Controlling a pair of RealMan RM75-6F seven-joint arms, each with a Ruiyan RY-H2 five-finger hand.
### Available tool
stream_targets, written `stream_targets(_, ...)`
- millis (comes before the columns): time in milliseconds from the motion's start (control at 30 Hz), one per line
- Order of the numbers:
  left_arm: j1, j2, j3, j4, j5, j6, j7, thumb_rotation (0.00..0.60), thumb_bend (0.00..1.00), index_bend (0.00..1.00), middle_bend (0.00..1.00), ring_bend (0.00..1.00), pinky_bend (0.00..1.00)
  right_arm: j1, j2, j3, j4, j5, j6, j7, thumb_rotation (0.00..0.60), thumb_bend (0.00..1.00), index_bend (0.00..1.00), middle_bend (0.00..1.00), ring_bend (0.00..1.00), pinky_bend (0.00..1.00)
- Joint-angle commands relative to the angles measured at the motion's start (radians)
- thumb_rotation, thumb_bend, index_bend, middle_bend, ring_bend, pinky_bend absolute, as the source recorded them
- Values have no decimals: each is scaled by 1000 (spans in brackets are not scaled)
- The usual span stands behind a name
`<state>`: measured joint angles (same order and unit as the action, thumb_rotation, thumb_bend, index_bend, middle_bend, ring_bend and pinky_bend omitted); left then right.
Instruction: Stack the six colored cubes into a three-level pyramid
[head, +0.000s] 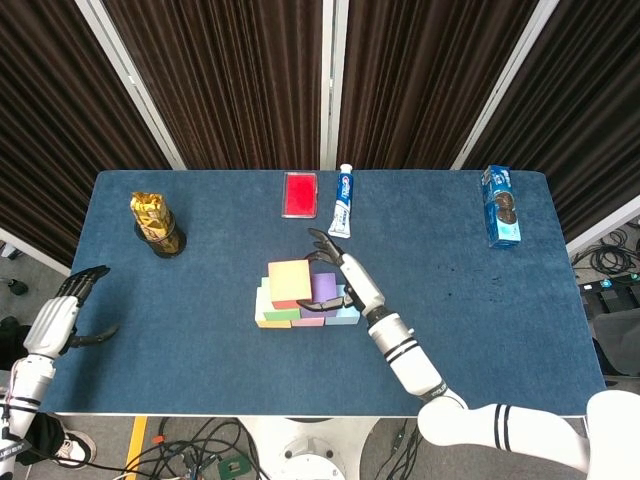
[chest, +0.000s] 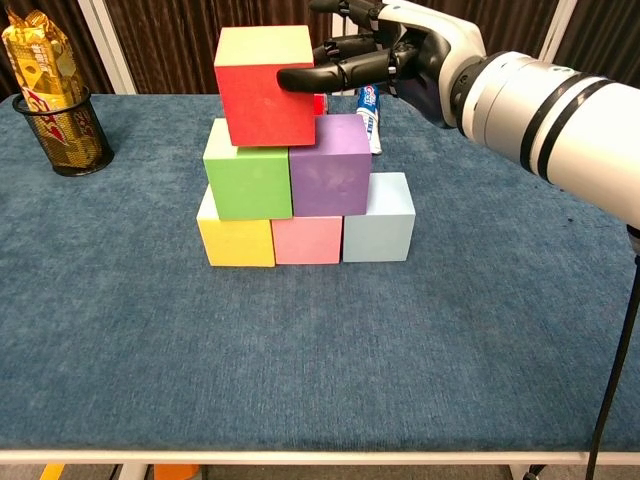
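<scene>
Six cubes (chest: 300, 165) on blue table (head: 480, 330), possibly felt; dark curtains (head: 230, 70) behind.

1. You have a blue table (head: 200, 300), your landmark, backed by dark curtains (head: 230, 70).
2. At its far edge near the middle lies a flat red box (head: 299, 194), with a toothpaste tube (head: 343, 202) just beside it.
3. Its far left holds a black mesh cup (chest: 64, 132) with a gold packet (chest: 38, 50).
4. Its far right corner carries a blue cookie box (head: 502, 206).
</scene>
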<state>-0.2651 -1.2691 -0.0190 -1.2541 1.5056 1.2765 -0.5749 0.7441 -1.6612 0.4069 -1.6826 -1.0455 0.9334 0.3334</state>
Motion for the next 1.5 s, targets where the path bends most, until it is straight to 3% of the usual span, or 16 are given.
stream_targets(33, -1, -1, 0, 0, 0, 0, 2, 600, 229, 86, 67, 0, 48, 1, 1, -1, 2, 2, -4, 0, 600, 155, 0, 519, 75, 0)
stream_targets(1300, -9, -3, -1, 1, -4, -12, 6, 600, 229, 86, 67, 0, 48, 12, 21, -8, 14, 18, -41, 6, 600, 171, 0, 526, 75, 0)
stream_targets(1500, -9, -3, -2, 2, -5, -13, 6, 600, 229, 86, 67, 0, 47, 13, 34, -13, 8, 11, -59, 15, 600, 144, 0, 421, 40, 0)
